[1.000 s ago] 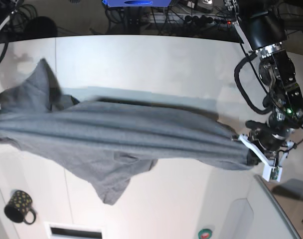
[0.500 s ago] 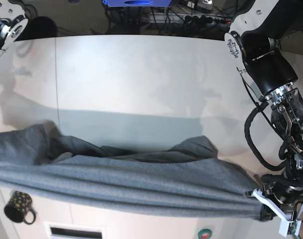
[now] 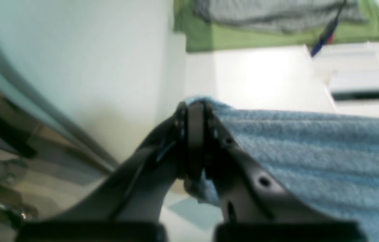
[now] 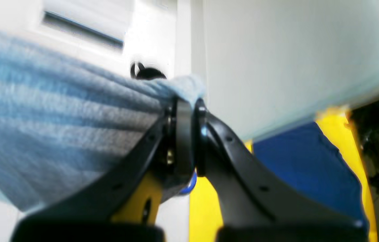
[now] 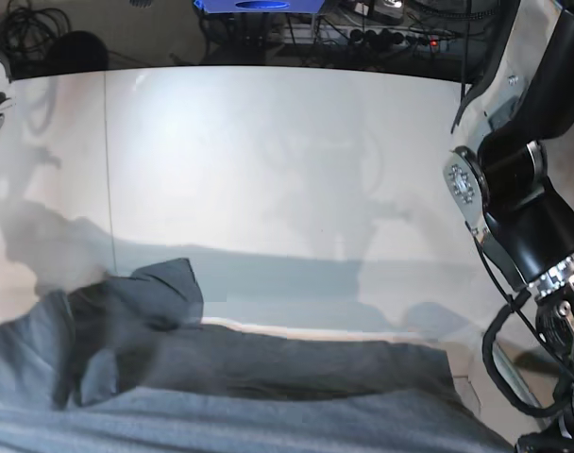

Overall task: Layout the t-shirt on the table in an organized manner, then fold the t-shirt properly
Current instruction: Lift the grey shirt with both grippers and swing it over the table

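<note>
The heather-grey t-shirt [image 5: 268, 377] hangs stretched in a wide band across the near edge of the white table [image 5: 268, 160], with a darker folded flap at its left. In the left wrist view my left gripper [image 3: 194, 114] is shut on one bunched edge of the t-shirt [image 3: 310, 158], beside the table's [image 3: 75, 60] curved rim. The right wrist view shows my right gripper [image 4: 185, 111] shut on the opposite edge of the t-shirt [image 4: 58, 117], next to the table [image 4: 276, 60]. Both grippers sit below the base view's frame.
The left arm's [image 5: 523, 208] black links rise at the base view's right side. Cables and a power strip [image 5: 362, 38] lie behind the far edge. A black mug [image 4: 145, 72] peeks over the cloth. A green cloth [image 3: 276, 37] lies on the table.
Both grippers have pulled the stretched t-shirt toward the near edge of the table and dropped out of the base view. More bare tabletop shows, and the mug is now covered in that view.
</note>
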{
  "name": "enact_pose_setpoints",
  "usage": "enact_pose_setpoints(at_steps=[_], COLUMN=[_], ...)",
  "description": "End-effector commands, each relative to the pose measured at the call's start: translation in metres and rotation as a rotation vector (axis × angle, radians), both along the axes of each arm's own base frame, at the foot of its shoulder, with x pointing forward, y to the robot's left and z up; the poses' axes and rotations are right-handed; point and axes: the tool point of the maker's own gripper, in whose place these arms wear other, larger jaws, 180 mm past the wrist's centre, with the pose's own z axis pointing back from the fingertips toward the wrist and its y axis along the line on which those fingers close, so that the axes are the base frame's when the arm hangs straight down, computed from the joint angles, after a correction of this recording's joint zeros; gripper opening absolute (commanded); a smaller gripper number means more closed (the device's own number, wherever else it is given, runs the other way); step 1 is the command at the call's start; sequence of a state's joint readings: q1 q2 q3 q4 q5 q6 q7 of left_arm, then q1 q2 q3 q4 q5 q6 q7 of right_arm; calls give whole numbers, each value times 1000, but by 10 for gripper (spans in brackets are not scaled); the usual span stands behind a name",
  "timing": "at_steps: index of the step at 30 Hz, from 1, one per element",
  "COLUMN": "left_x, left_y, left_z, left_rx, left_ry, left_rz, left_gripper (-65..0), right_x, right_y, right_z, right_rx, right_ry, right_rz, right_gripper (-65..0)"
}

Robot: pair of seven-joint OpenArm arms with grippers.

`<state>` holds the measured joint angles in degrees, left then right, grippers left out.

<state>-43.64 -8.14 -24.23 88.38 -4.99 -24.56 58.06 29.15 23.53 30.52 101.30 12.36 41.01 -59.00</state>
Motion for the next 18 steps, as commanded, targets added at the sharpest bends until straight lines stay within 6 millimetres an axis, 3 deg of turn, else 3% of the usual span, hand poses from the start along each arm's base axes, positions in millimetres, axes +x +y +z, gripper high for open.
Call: enact_pose_setpoints(at_steps=[1, 4, 10, 14, 18], left_x=[5, 19, 40, 58, 75], left_y=[10, 8, 4, -14, -36], left_z=[36, 44, 39, 24, 13], left_rx=[8, -24, -70, -50, -20], left_ry=[-87, -80, -83, -60, -69], left_rz=[26, 12, -17, -29, -66], left_gripper=[-650, -650, -650, -650, -650], right_x=[5, 20, 57, 83, 106], right_y=[-8, -4, 4, 5, 8], right_z=[23, 29, 24, 14, 16], right_rx=[-21, 1, 87, 146, 197], right_ry=[-47, -48, -63, -50, -77], right_rz=[-24, -3, 74, 121, 166], right_gripper=[-647, -647, -647, -647, -647])
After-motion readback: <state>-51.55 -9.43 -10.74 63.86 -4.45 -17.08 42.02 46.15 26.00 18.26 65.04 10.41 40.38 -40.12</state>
